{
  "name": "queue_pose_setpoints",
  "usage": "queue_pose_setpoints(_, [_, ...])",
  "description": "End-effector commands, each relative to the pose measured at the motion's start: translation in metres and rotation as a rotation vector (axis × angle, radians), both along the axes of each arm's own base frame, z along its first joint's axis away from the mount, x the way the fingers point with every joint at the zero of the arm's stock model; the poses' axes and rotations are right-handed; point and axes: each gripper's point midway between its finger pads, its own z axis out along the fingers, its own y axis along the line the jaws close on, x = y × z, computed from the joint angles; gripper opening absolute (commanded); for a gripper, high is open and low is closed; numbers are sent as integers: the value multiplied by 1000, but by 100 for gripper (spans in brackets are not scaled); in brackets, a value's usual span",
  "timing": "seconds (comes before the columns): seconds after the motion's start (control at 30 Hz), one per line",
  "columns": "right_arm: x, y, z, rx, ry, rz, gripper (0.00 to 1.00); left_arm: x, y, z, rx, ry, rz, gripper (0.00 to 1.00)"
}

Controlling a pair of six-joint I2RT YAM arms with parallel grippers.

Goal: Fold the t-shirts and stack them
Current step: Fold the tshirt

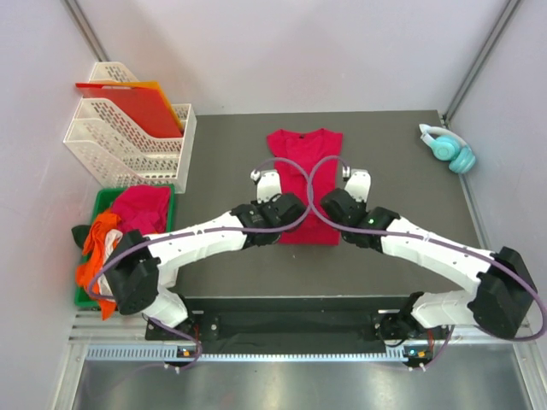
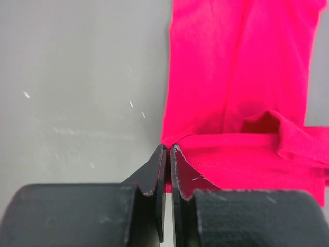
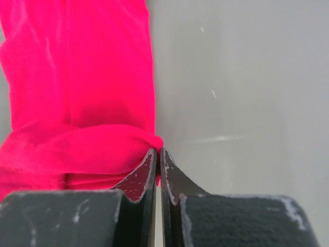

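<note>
At the middle of the dark matte table (image 1: 222, 154), I see the soft crimson t-shirt (image 1: 303, 147) lying as a narrow rectangle, sleeves folded in. My left gripper (image 2: 168, 149) and right gripper (image 3: 157, 152) are each clamped on a bunched side edge.

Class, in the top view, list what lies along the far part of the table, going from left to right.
white mesh trays → crimson t-shirt → teal headphones
</note>
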Motion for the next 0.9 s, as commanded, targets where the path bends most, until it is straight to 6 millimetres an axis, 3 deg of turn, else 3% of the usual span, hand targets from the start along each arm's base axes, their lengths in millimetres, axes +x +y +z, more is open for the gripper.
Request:
queue_pose_setpoints(0.0, [34, 5, 21, -29, -63, 10, 0, 33, 11, 12, 85, -47, -1, 0])
queue_pose_setpoints(0.33, [75, 20, 3, -52, -31, 13, 0, 85, -1, -9, 128, -23, -5, 0])
queue_pose_setpoints(0.6, [109, 27, -4, -51, -17, -1, 0, 129, 2, -6, 125, -32, 22, 0])
queue_pose_setpoints(0.87, [146, 29, -21, -35, 18, -16, 0, 160, -4, -38, 137, 22, 25, 0])
